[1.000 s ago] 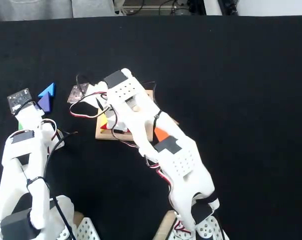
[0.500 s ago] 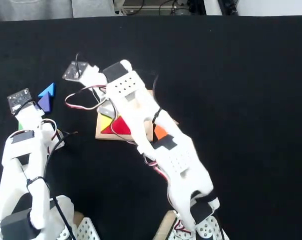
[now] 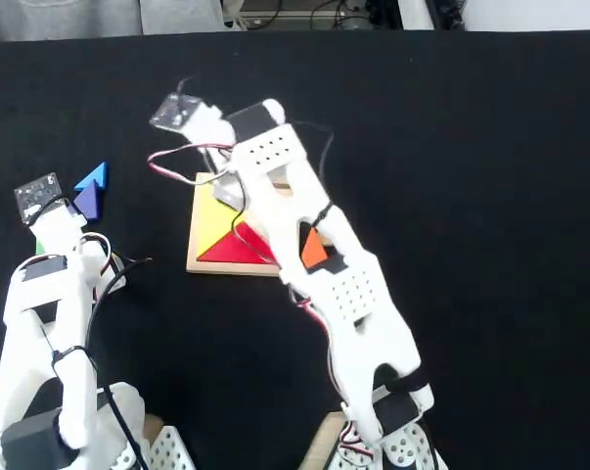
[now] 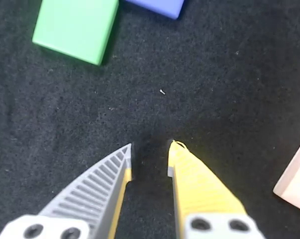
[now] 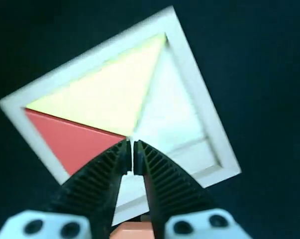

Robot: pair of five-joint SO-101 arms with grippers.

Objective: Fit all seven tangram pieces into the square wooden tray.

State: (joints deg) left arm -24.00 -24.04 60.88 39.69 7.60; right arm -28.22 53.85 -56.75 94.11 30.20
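The square wooden tray (image 3: pixel 192 264) holds a yellow triangle (image 3: pixel 214 223) and a red triangle (image 3: pixel 241 247); an orange piece (image 3: pixel 314 250) shows by the right arm. My right gripper (image 5: pixel 130 144) hangs shut and empty over the tray (image 5: pixel 199 99), above where the yellow triangle (image 5: pixel 100 94) and red triangle (image 5: pixel 65 142) meet. Part of the tray floor (image 5: pixel 169 114) is bare. My left gripper (image 4: pixel 150 149) is slightly open over the black mat, short of a green square (image 4: pixel 75 27) and a purple piece (image 4: pixel 154 5).
A blue triangle (image 3: pixel 94 177) and a purple triangle (image 3: pixel 87 201) lie on the mat left of the tray, just beyond the left arm (image 3: pixel 50 294). A corner of the tray (image 4: pixel 294 179) shows in the left wrist view. The right arm (image 3: pixel 343 294) lies across the tray's right side.
My right gripper has lifted and swung toward the far side of the tray, uncovering the yellow and red triangles. The left arm has stayed still.
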